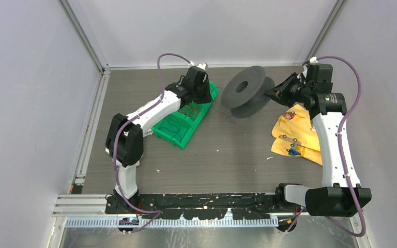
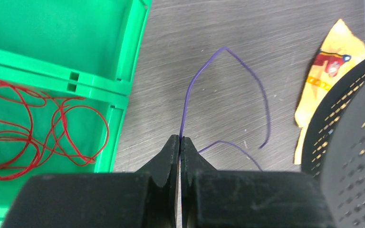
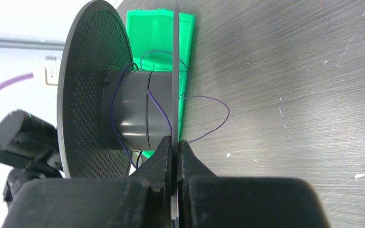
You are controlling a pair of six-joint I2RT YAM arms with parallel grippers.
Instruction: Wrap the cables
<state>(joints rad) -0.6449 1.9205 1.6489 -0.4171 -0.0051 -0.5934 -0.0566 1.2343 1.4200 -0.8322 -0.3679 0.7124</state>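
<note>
The right gripper (image 3: pixel 175 140) pinches one rim of the black spool (image 3: pixel 83 90), holding it tilted in the air so the hub is free for winding, while the left gripper (image 2: pixel 179 138), closed tight on the thin purple wire (image 2: pixel 190 90) that loops loosely round that hub and trails across the table (image 2: pixel 266 28), looks set to feed it.
</note>
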